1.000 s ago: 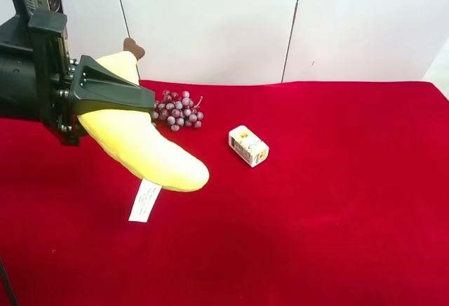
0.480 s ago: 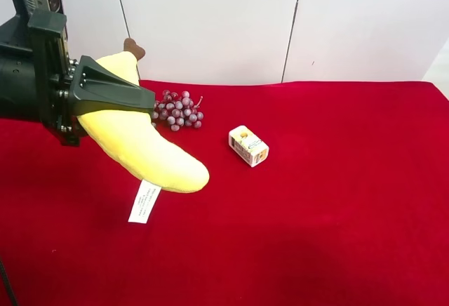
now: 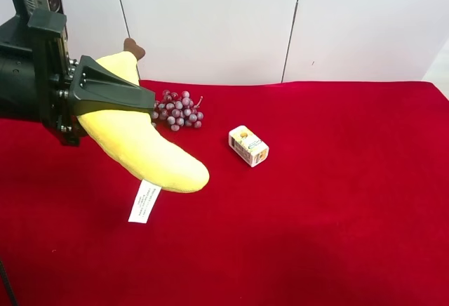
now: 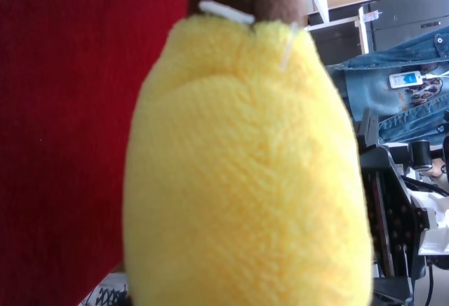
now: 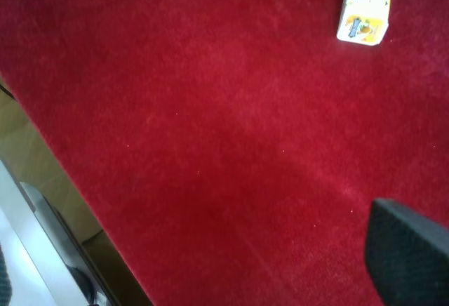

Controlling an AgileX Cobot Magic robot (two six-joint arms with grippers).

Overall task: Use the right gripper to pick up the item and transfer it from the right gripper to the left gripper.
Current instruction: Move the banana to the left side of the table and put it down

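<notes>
Left hand point(image 3: 130, 102): closed on the plush banana point(image 3: 147, 155), which is held above the red table point(image 3: 337, 201) at the exterior high view's left, stem end up. The banana's white tag point(image 3: 145, 201) hangs below it.

Right hand point(image 5: 410, 253): only one black finger pad shows, over the table. The hand is open.

Small carton point(image 3: 248, 145): lies on the table near the grape bunch point(image 3: 177, 111), not touching it. Its contents are not visible.
</notes>
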